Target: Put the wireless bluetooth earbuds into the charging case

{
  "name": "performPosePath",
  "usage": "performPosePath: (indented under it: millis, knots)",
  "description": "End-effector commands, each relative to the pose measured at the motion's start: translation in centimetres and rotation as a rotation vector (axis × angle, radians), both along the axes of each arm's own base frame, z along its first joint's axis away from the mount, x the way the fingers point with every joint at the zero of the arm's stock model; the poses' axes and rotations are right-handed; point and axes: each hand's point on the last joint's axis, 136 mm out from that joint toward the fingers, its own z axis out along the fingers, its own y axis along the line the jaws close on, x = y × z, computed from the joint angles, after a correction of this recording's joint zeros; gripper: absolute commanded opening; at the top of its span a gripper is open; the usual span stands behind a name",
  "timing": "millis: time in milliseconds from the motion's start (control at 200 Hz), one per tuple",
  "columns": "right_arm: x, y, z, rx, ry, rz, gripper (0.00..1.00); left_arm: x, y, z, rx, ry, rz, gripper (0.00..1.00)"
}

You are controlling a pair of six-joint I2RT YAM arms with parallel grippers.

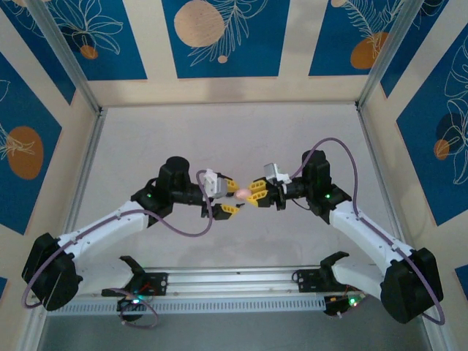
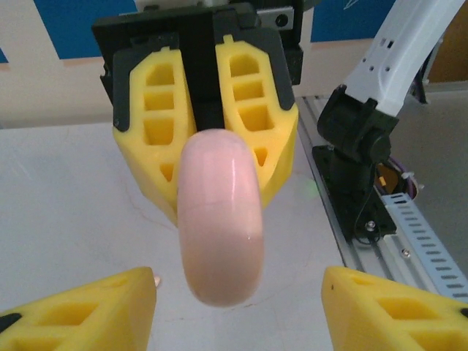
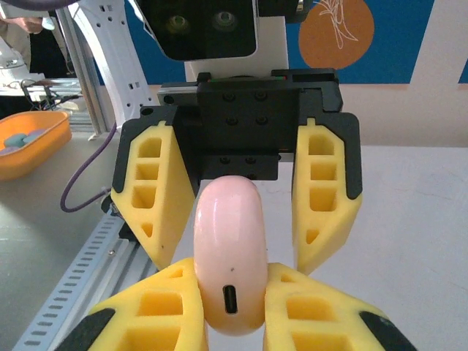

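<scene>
The pink, pill-shaped charging case (image 1: pixel 242 193) hangs above the middle of the table, closed, between the two grippers. My right gripper (image 1: pixel 254 192) is shut on it; in the right wrist view its yellow fingers (image 3: pixel 150 314) clamp the end of the charging case (image 3: pixel 227 234) that carries the charging port. My left gripper (image 1: pixel 234 196) faces it from the left and is open. Its fingers (image 2: pixel 80 311) stand wide on either side of the rounded far end of the case (image 2: pixel 219 219) without touching it. The earbuds are out of view.
An aluminium rail (image 1: pixel 234 281) runs along the near edge between the arm bases. Blue patterned walls and metal posts enclose the table on three sides. An orange bowl (image 3: pixel 29 139) sits off the table beyond the rail.
</scene>
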Motion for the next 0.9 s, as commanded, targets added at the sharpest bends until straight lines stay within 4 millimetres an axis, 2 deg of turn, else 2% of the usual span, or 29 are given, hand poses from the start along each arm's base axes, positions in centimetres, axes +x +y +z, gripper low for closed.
performPosePath:
  millis: [0,135,500,660,710,755,795,895]
  knots:
    - [-0.3,0.1,0.2,0.015,0.018,0.03,0.13,-0.7,0.0,0.6,-0.037,-0.001,-0.04,0.54]
    - [-0.3,0.2,0.2,0.014,0.027,0.04,0.13,-0.7,0.0,0.8,-0.043,-0.006,-0.04,0.42]
    - [-0.2,0.3,-0.3,-0.004,0.051,0.044,0.13,-0.8,0.0,1.3,-0.059,-0.009,-0.044,0.28]
    - [-0.1,0.3,-0.4,-0.01,0.045,0.035,0.13,-0.4,0.3,0.3,0.014,-0.005,-0.017,0.2]
    - [0.1,0.3,-0.4,-0.02,0.04,0.021,0.2,-0.1,0.6,-0.3,0.066,-0.007,0.005,0.18]
    - [0.3,0.2,-0.6,-0.04,0.034,-0.004,0.36,0.0,1.0,-0.9,0.121,-0.01,0.024,0.18]
    - [0.7,0.1,-0.7,-0.062,0.019,-0.033,0.45,0.2,1.4,-1.4,0.173,-0.013,0.043,0.18]
    - [0.9,-0.1,-1.0,-0.128,-0.024,-0.088,0.48,0.6,2.6,-2.7,0.31,-0.019,0.086,0.17]
